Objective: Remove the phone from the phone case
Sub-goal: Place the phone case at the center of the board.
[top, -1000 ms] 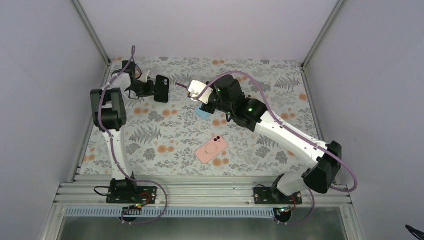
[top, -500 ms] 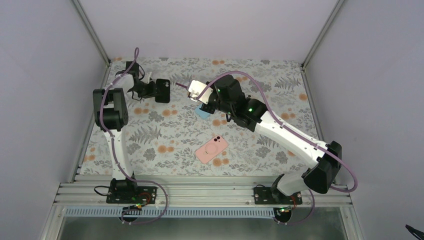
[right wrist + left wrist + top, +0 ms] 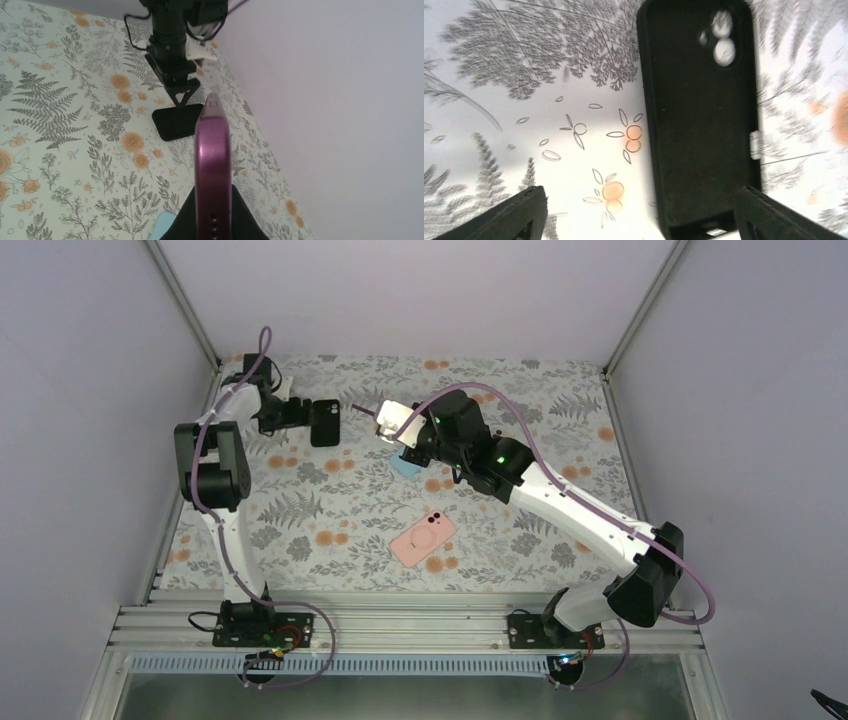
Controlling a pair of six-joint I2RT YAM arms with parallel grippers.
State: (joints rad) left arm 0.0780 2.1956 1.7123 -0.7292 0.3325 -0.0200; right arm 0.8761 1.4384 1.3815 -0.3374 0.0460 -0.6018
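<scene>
The empty black phone case (image 3: 324, 422) lies flat on the floral table at the far left, camera cutout showing (image 3: 701, 125). My left gripper (image 3: 297, 416) is open just left of it; in the left wrist view its fingers (image 3: 519, 212) stand wide apart, the case's near end by the right one, nothing gripped. My right gripper (image 3: 410, 437) is shut on the phone (image 3: 391, 420), held above the table. The right wrist view shows the phone's purple edge (image 3: 212, 165) upright between my right gripper's (image 3: 212, 222) jaws, with the black case (image 3: 176, 121) beyond it.
A pink phone case (image 3: 423, 539) lies in the table's middle, nearer the front. A light blue object (image 3: 404, 466) lies under my right gripper. Grey walls close the table's left, back and right; a metal rail runs along the near edge.
My left gripper has opened and let go of the black case, which now lies flat on the table. The left arm drew back slightly to the left. The right arm has not moved.
</scene>
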